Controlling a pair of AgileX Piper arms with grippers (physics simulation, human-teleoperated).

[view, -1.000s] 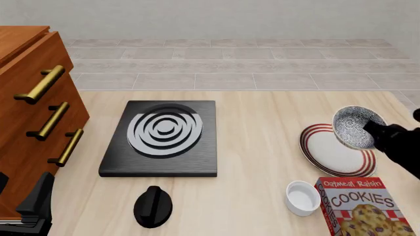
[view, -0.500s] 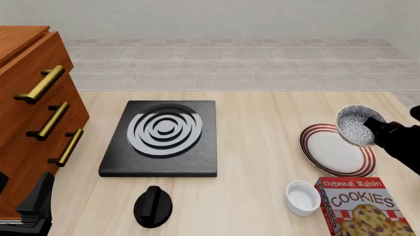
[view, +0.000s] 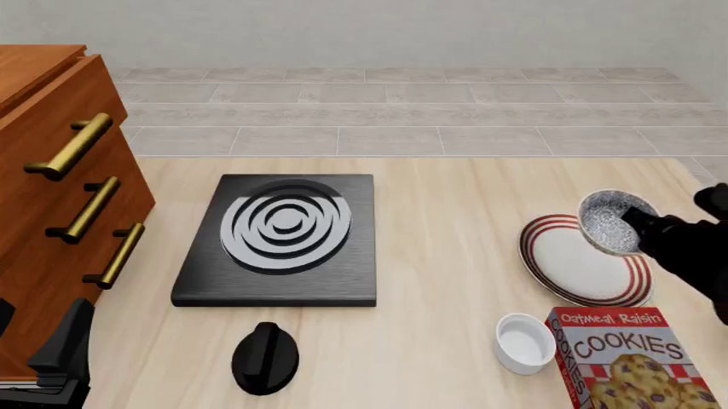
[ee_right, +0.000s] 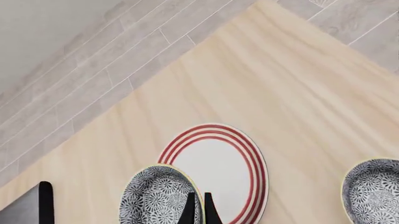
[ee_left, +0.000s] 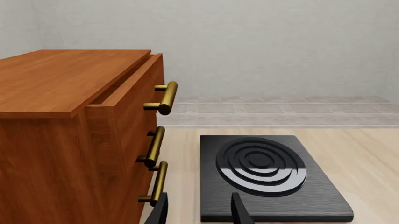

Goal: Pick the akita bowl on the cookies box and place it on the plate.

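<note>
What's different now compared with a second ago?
The right tool, shut on the akita bowl's rim, has carried it a little toward the plate's far right edge, and the bowl looks smaller and more tilted. The cookies box, small white bowl, burner and left tool stayed put.

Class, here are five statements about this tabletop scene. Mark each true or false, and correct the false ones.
1. The right gripper is pinching the rim of the akita bowl. True.
2. The akita bowl is resting on top of the cookies box. False: the gripper holds it up over the plate's far right edge, away from the box.
3. A plain white small bowl stands just left of the cookies box in the front view. True.
4. The left gripper is holding the black knob. False: its fingers are apart with nothing between them.
5. The plate lies on the black stove burner. False: it lies on the table, to the burner's right.
</note>
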